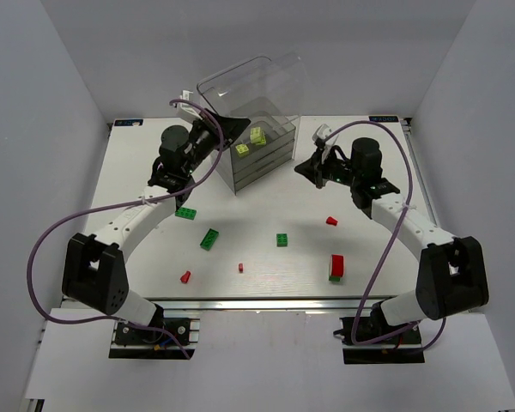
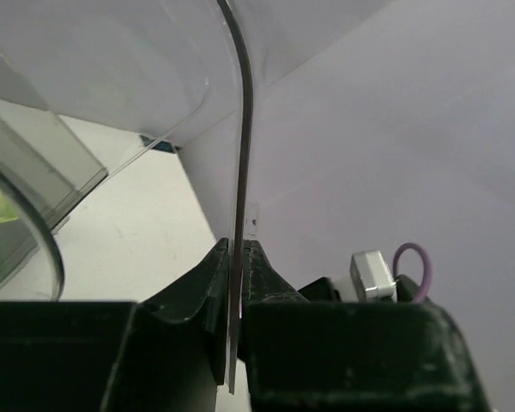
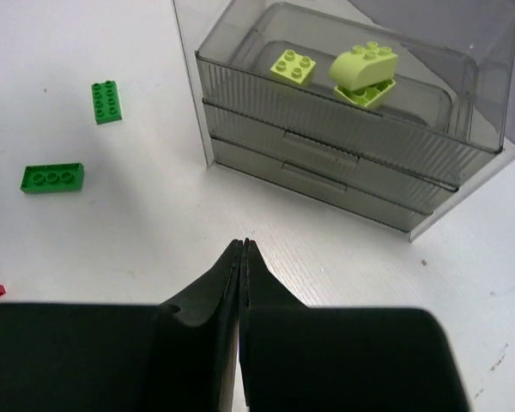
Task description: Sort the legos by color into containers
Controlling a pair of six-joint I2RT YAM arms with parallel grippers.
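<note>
I see the pale yellow-green bricks (image 3: 365,64) lying in the top drawer (image 3: 266,107) of the drawer unit (image 1: 262,163), which stands at the far middle of the bench (image 1: 395,283). Two more drawers sit closed beneath it. The clear hood (image 1: 249,86) rises above and behind the unit. My left claw (image 2: 238,257) is pinching the hood's thin edge, one finger on each side of the clear wall.

Out on the bench in front of the unit lie three dark green bricks (image 1: 209,239), spread apart from left of centre to the middle. The red pieces (image 1: 332,221) are scattered nearer my side. One small one is to the right, two tiny ones are near the front left, and a bigger red brick (image 1: 336,267) is at the front right.

My right claw (image 3: 242,253) hangs just right of the unit, pointed at its drawer fronts. Its fingers are pressed together with nothing between them, and it touches neither the drawers nor any brick
</note>
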